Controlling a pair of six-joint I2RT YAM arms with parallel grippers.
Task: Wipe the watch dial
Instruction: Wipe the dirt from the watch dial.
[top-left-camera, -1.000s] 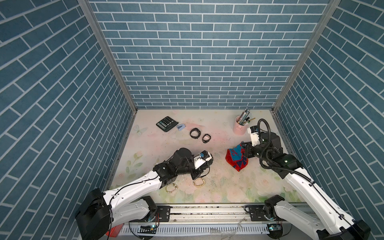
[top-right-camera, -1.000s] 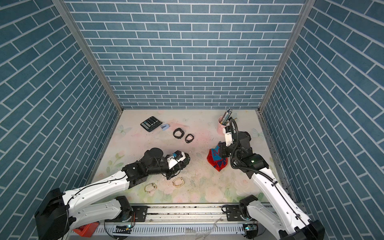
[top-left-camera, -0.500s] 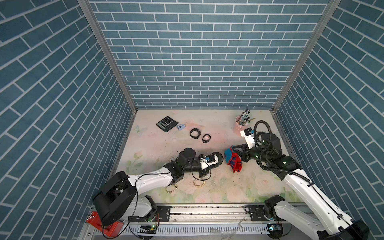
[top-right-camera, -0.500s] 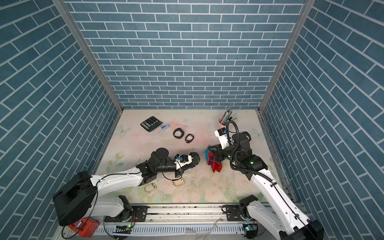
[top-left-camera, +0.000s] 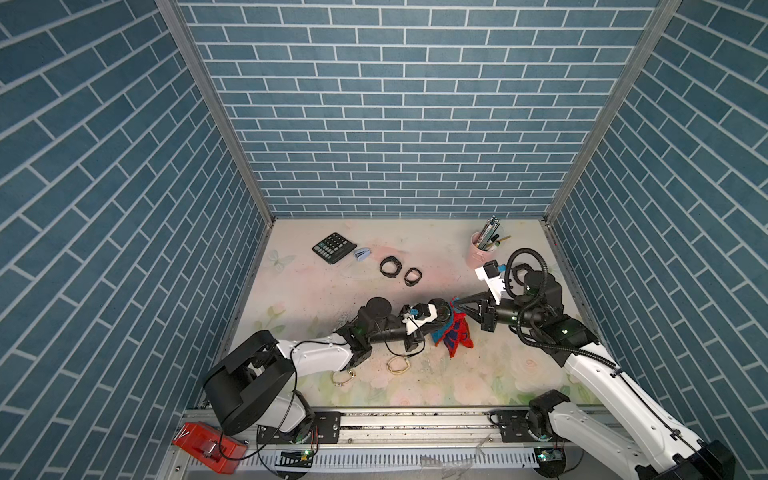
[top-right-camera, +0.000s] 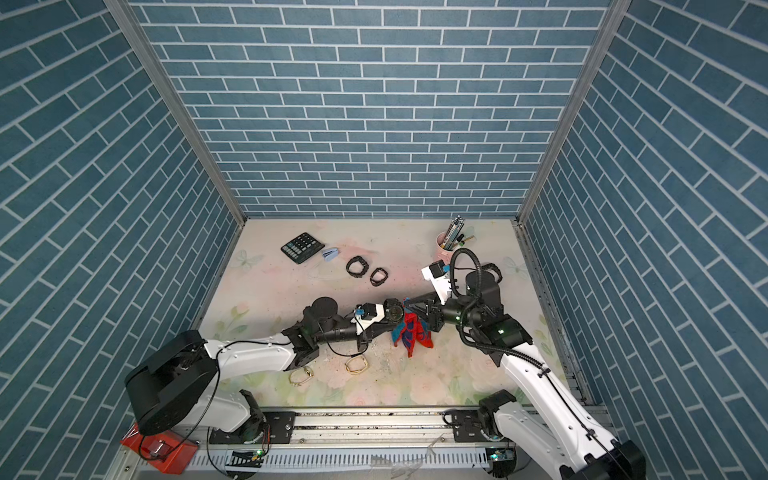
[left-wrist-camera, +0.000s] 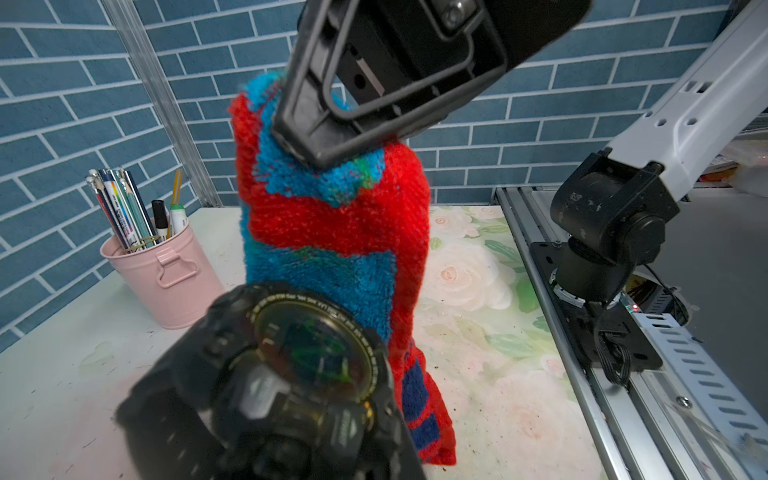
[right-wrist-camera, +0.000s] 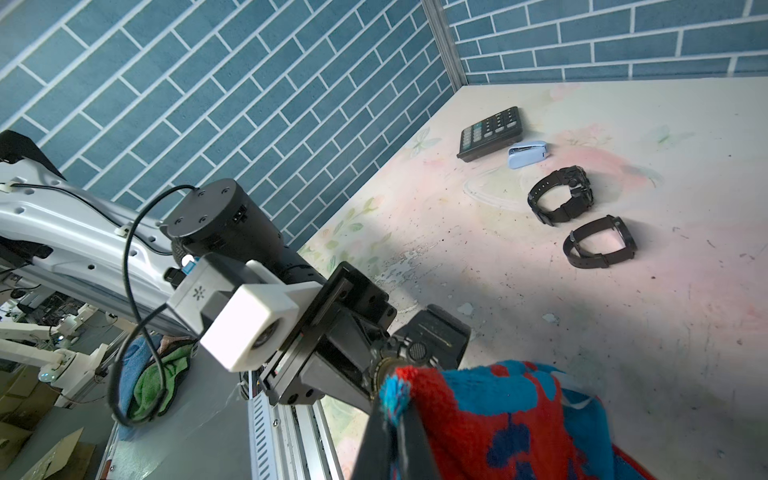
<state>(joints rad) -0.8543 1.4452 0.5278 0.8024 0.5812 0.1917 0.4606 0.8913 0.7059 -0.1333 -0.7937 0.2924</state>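
My left gripper (top-left-camera: 434, 320) is shut on a chunky black watch (top-left-camera: 443, 314), held above the table in both top views. In the left wrist view the watch dial (left-wrist-camera: 311, 349) faces the camera and hides the jaws. My right gripper (top-left-camera: 456, 306) is shut on a corner of a red and blue cloth (top-left-camera: 454, 334), which hangs down to the table. The cloth (left-wrist-camera: 332, 232) hangs just beyond the far rim of the watch. In the right wrist view the pinched cloth (right-wrist-camera: 498, 415) corner meets the rim of the watch (right-wrist-camera: 424, 347).
Two more black watches (top-left-camera: 390, 266) (top-left-camera: 413, 276) lie mid-table, with a calculator (top-left-camera: 335, 247) and a small blue stapler (top-left-camera: 362, 254) behind them. A pink pen cup (top-left-camera: 480, 251) stands at the back right. Two gold bracelets (top-left-camera: 399, 365) (top-left-camera: 344, 377) lie near the left arm.
The left arm has stretched rightward with the watch. The right gripper has lifted the cloth off the table and carried it left until it meets the watch.
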